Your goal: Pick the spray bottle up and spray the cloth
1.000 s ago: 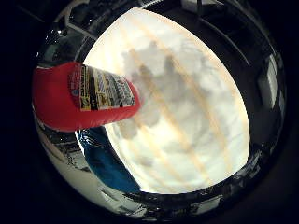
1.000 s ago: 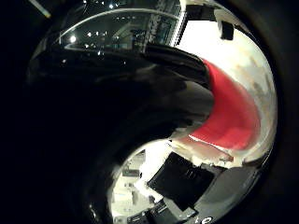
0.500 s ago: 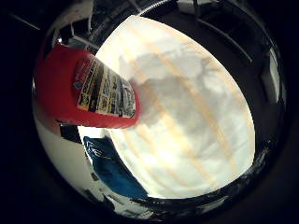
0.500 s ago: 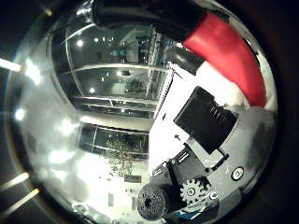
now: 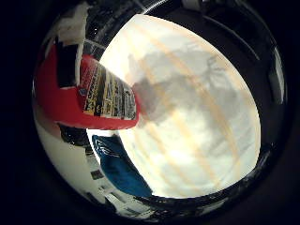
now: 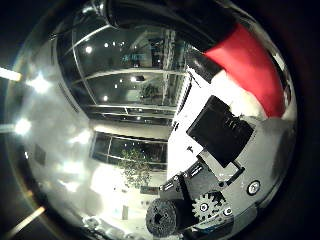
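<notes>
The red spray bottle (image 5: 64, 94) with a printed label (image 5: 108, 94) fills one side of the right little finger side palm view, close to the palm. A white part of my hand (image 5: 70, 52) lies across it. It hangs above a pale wooden table (image 5: 197, 122). A blue cloth (image 5: 117, 167) lies on the table just beyond the bottle. In the right thumb side palm view the red bottle (image 6: 248, 62) sits against my hand's (image 6: 225, 150) black and white parts, whose fingers curl round it.
The bottle and hand cast a shadow on the table (image 5: 178, 75). The right thumb side palm view looks out at a room with large dark windows (image 6: 120, 90) and ceiling lights.
The camera has tilted: the thumb side view swung from a dark surface close by to the room. The bottle stays against the palm. More of the blue cloth shows now.
</notes>
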### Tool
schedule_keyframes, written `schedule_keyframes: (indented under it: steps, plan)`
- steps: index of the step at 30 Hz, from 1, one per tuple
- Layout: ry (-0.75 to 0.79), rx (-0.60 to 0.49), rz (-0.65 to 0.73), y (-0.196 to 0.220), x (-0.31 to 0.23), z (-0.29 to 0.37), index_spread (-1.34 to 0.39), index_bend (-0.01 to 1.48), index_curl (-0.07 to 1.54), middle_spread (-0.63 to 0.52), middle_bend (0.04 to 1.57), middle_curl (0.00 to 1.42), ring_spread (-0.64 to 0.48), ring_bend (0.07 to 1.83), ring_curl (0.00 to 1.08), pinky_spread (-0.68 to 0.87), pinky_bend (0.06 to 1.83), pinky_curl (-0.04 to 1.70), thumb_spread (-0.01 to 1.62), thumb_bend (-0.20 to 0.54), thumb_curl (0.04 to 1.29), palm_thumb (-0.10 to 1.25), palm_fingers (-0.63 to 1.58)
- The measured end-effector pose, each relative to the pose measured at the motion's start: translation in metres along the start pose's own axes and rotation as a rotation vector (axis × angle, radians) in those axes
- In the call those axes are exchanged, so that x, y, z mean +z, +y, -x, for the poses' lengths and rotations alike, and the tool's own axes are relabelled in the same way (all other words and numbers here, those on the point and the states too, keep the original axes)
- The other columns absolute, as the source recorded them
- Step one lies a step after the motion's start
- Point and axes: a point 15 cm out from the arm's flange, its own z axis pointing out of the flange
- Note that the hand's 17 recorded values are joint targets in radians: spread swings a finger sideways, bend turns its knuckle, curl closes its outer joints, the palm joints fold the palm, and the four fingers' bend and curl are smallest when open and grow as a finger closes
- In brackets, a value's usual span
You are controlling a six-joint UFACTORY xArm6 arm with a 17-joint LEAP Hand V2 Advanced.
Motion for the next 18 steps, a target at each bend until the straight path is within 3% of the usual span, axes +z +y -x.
schedule_keyframes:
  steps: [10, 18]
  plan:
    - [-0.044, -0.052, 0.054, 0.008, -0.001, 0.030, -0.32, 0.99, 0.95, -0.18, 1.24, 0.94, -0.26, 1.31, 0.89, -0.18, 1.18, 1.11, 0.89, -0.016, 0.67, 1.07, 1.08]
    - [0.040, -0.165, 0.180, 0.033, -0.001, 0.033, -0.30, 1.01, 0.93, -0.17, 1.26, 0.92, -0.26, 1.30, 0.91, -0.18, 1.16, 1.17, 0.83, -0.014, 0.73, 1.08, 1.08]
